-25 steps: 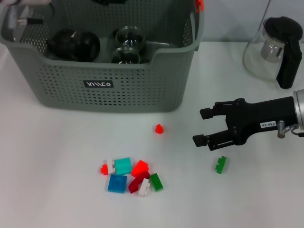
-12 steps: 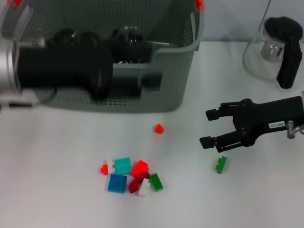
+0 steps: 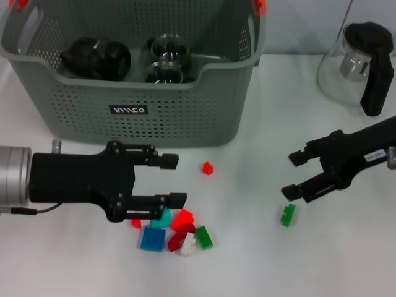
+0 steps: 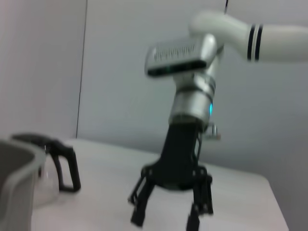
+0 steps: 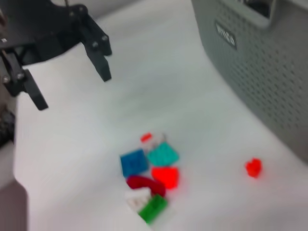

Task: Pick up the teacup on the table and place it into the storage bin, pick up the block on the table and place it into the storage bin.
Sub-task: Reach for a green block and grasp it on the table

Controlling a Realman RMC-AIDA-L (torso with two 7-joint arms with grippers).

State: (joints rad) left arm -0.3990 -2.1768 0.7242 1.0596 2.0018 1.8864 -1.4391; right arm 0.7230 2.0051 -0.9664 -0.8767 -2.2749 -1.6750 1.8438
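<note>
Left gripper is hovering w/ jaws spread, empty, pointing right, well above the table just in front of the storage bin. Its near finger is sitting right above the far edge of the block pile – teal block, orange block, blue block, dark red block, white piece, green block, plus a small red-and-white bit at the pile's left. Not touching any of them, as far as the head view lets me judge.

Small red block is lying alone on the table, right of the left gripper's far finger, near the bin's front right corner.

Right gripper is hanging over the right side of the table, jaws also apart, nothing in them, pointing left. Lone green block is lying just near of its lower finger, apart from it.

Bin is standing at the far left, black label facing front, orange tab at its right rim. Inside: two glass teacups stacked or side by side, prob. touching, and a dark round object to their left.

Glass teapot w/ black handle is standing far right, well apart from both grippers.
</note>
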